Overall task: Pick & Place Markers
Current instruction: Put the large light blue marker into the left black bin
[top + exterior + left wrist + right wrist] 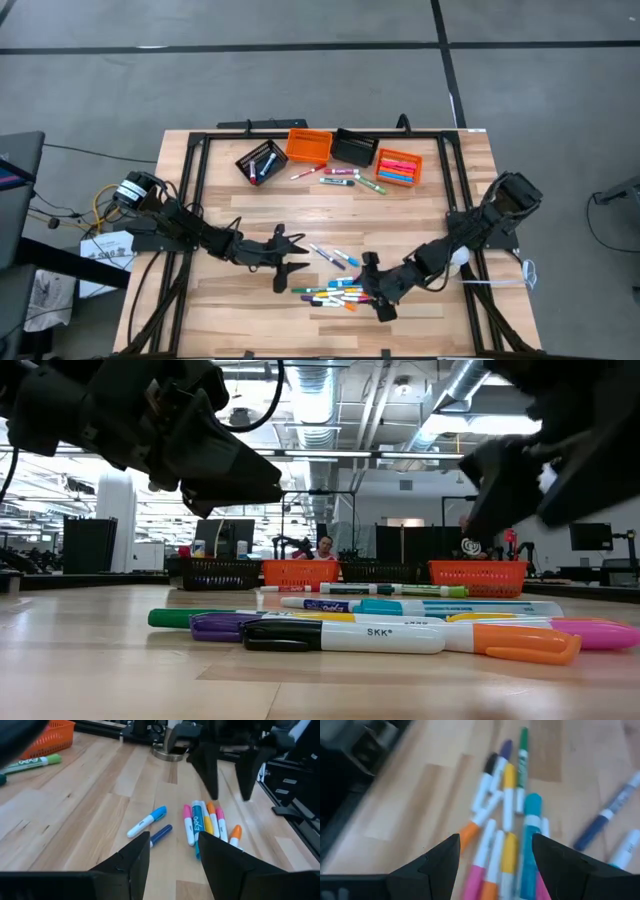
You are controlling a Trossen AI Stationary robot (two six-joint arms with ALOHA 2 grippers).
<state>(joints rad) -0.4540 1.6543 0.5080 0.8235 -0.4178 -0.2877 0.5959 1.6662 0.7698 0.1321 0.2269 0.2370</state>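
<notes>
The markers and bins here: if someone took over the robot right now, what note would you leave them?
Left gripper: open, empty, hovering beside the loose pile.
Right gripper: open, empty, over the pile's right end.
Markers: a pile at the table's near edge; a few loose in front of the bins; some already in the black bin and the right orange bin.
The middle orange bin and second black bin look empty.
Done: a few binned. Left: most of the markers.
</notes>
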